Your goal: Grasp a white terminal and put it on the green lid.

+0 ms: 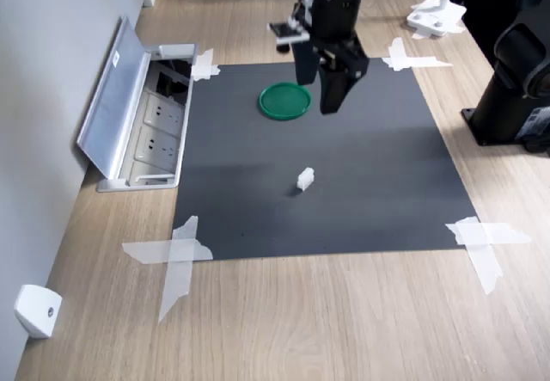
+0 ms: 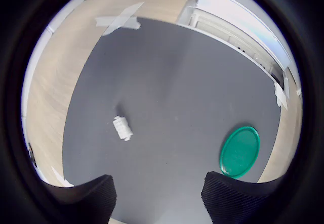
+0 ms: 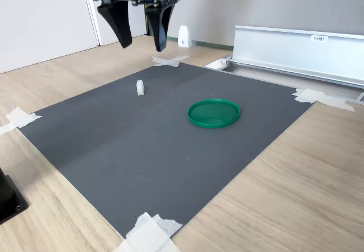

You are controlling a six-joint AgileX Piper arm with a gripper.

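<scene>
Gripper (image 3: pixel 138 36): released, jaws spread, empty, raised above the mat (image 3: pixel 142 149).
Terminal (image 1: pixel 305 178): mid-mat, untouched.
Lid (image 1: pixel 285 101): near mat's far edge in the first exterior view.

On the mat (image 1: pixel 361 183) in the first exterior view, the terminal (image 1: pixel 305 178) lies nearer the camera than the lid (image 1: pixel 285 101), well apart, with the socket box (image 1: pixel 155 127) left of the mat.

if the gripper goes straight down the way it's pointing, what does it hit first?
Probably bare dark mat. The open gripper hangs empty above it; the white terminal and green lid both sit off to the sides of its line. Depth is uncertain.
</scene>
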